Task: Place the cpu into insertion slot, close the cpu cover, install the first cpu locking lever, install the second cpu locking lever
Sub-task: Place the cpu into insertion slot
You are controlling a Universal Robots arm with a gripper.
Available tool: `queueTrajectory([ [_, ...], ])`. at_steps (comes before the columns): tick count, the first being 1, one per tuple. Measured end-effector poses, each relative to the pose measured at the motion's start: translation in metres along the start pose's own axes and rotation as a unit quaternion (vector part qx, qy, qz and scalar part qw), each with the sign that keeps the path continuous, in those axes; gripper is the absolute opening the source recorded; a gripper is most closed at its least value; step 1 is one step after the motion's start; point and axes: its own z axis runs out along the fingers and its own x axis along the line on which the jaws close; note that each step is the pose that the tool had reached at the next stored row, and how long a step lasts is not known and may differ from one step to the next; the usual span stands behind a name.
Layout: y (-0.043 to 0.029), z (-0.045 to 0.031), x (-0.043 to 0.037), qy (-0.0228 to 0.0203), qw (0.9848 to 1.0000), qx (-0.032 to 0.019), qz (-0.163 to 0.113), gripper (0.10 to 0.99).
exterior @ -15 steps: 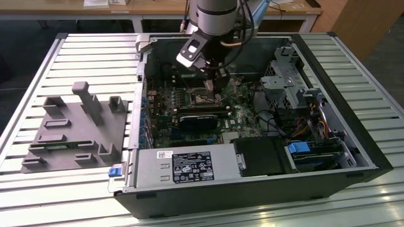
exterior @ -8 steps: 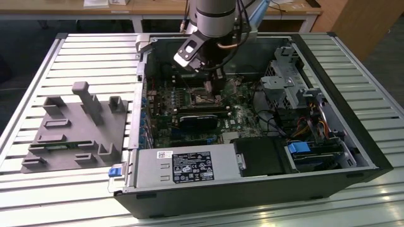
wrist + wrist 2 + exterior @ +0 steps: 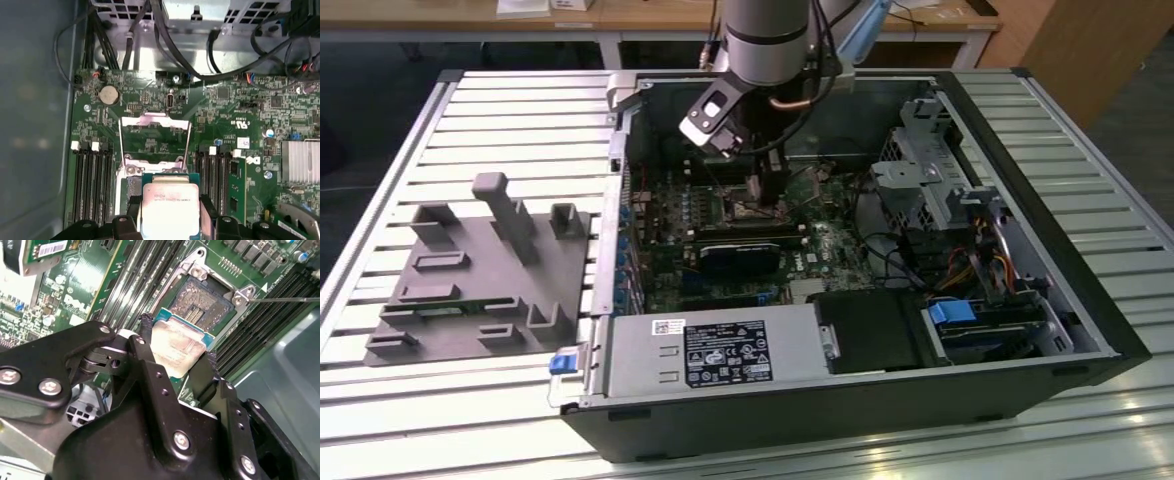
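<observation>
The job is at its first step: putting the cpu [image 3: 172, 352] into the slot [image 3: 202, 302].

The pincer [image 3: 178, 339] is clamped on the cpu. One finger [image 3: 206, 372] presses on each side of it, and its pale shiny face looks up. You can see the same grip in the first wrist view, where the cpu [image 3: 170, 205] sits between the black fingers.

The cpu is not in the slot yet. It hangs just beside the slot and partly over its near edge. I cannot tell if it touches the edge.

The slot is bare, and its dull middle is open to see. The cover [image 3: 154, 120] is flipped up and back, so it is out of the way. A thin lever [image 3: 285, 299] sticks out to the side and is not locked down.

In the exterior view the arm [image 3: 767, 40] reaches down into the open computer [image 3: 1067, 250] on the table [image 3: 520, 120].

I think this step needs care. The cpu has to line up square with the slot and go in flat. If it goes in crooked, it could hurt the slot.
</observation>
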Motion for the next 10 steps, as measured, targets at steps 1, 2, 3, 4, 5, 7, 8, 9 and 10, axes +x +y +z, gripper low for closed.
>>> queueTrajectory([
  [1,-0.0016,0.0010,0.0000,0.0000,1.0000,0.0000,0.000,0.541],
  [2,-0.0030,0.0019,0.0001,0.0000,1.0000,0.0000,0.000,0.541],
  [3,-0.0045,0.0026,0.0001,0.0000,1.0000,0.0000,0.000,0.541],
  [4,-0.0059,0.0033,0.0002,0.0002,1.0000,0.0000,0.000,0.541],
  [5,-0.0068,0.0040,0.0001,0.0008,1.0000,0.0001,0.000,0.541],
  [7,-0.0073,0.0057,0.0003,0.0029,1.0000,0.0000,-0.003,0.541],
  [8,-0.0076,0.0066,0.0006,0.0032,1.0000,0.0000,-0.004,0.541],
  [9,-0.0079,0.0074,0.0011,0.0033,1.0000,0.0001,-0.005,0.541],
  [10,-0.0082,0.0082,0.0018,0.0033,1.0000,0.0001,-0.006,0.541],
])
